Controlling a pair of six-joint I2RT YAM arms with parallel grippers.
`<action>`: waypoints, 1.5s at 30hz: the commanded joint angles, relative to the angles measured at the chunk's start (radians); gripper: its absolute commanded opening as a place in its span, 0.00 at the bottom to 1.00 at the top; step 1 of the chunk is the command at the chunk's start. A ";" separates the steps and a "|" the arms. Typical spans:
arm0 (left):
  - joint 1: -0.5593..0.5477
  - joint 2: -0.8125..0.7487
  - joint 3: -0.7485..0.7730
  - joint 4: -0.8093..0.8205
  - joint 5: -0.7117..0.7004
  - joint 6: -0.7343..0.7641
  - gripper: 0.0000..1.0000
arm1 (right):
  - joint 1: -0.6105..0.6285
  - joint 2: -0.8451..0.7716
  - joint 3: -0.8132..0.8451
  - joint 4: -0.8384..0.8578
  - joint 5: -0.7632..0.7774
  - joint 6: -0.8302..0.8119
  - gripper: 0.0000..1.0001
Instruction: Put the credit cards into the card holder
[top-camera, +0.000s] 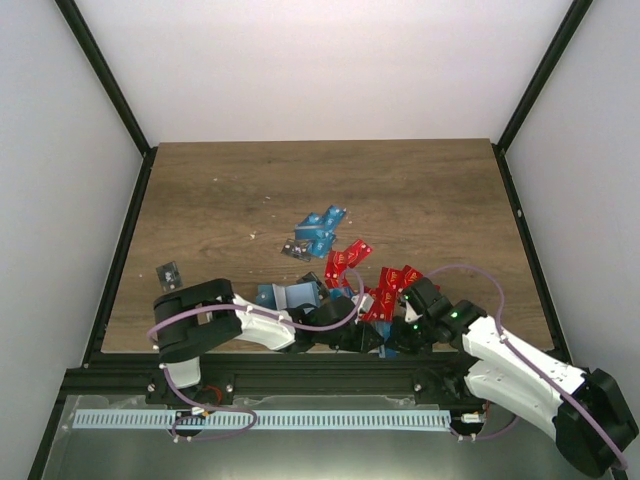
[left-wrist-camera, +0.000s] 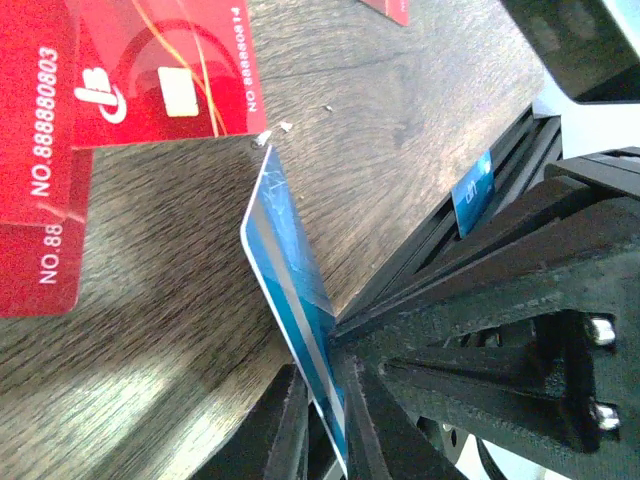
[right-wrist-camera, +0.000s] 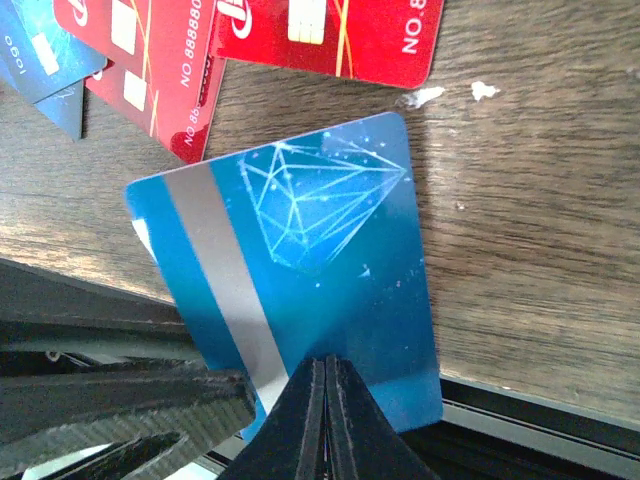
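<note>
Left end effector (left-wrist-camera: 325, 400) is closing on the lower end of a blue card (left-wrist-camera: 285, 260), which stands on edge, tilted, above the tabletop (left-wrist-camera: 400, 100) close to its near edge. Right end effector (right-wrist-camera: 325, 400) has its fingers pressed together with nothing between them. Its tips sit in front of the card's face near the bottom edge, and contact cannot be confirmed. The card holder (top-camera: 300, 294) appears to be the darker blue-green flat item beside the left forearm in the top view, apart from the tilted card. It is not seen by either wrist camera, and its opening cannot be made out. Red cards (left-wrist-camera: 150, 70) lie flat just beyond the tilted card. A second blue card (left-wrist-camera: 473, 190) sits by the frame rail (right-wrist-camera: 520, 420).

Risks noted:
- The grip will be on one end only, so a push from the right tips could pivot the card or slip it out.
- A dropped card this close to the edge could fall into the rail channel.
- The arms are crowded together, so collision is likely on any wide move.
- Nothing steadies the holder, so insertion may shove it away.
</note>
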 joint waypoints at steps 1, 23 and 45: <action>0.005 0.024 0.007 0.020 -0.012 0.019 0.12 | 0.005 -0.011 0.006 0.015 -0.017 -0.006 0.04; 0.155 -0.295 -0.155 -0.063 0.010 0.125 0.04 | 0.006 -0.094 0.166 0.218 0.073 0.040 0.49; 0.655 -0.789 -0.270 -0.612 -0.011 0.321 0.04 | 0.006 0.392 0.267 0.725 0.008 -0.120 0.70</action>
